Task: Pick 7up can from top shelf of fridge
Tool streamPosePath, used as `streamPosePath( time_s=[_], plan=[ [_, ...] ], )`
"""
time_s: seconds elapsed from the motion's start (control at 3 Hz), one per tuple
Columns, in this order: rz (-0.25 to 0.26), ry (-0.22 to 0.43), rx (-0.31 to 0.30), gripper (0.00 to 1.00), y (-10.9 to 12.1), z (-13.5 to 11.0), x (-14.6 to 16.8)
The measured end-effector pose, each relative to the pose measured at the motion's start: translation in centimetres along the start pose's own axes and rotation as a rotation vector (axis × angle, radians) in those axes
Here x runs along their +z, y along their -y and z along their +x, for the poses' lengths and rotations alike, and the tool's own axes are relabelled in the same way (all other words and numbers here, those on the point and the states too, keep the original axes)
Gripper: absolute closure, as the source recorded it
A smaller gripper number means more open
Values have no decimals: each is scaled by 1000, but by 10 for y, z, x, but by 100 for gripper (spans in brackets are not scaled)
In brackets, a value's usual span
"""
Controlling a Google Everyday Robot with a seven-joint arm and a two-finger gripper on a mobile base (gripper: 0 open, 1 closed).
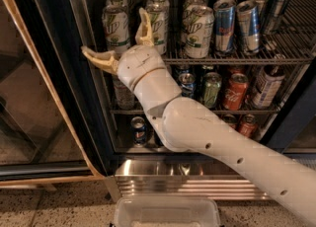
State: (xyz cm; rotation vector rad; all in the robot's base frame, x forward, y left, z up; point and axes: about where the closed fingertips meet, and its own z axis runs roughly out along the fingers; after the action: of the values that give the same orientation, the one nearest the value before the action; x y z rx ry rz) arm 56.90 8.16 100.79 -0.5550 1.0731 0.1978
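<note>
Aluminium makes the 7up can [118,41] light, thin-walled and slick, and probably cold and damp in the fridge [197,184]; it stands upright at the left front of the top shelf [237,59], beside other 7up cans [197,31]; the gripper [113,30] hovers before it, jaws spread wide apart; the best hold, I judge, is mid-body, squeezed gently — hard pressure would dent it.
</note>
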Motion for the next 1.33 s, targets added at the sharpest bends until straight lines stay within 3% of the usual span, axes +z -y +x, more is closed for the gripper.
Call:
streamPosePath(
  time_s=[0.33,0.67,1.0,1.33],
  plan=[
    [30,-21,-8,35,13,10,9],
    [41,-33,-11,33,21,18,18],
    [4,-63,-1,23,12,28,32],
    [-20,-96,10,23,4,36,41]
  ],
)
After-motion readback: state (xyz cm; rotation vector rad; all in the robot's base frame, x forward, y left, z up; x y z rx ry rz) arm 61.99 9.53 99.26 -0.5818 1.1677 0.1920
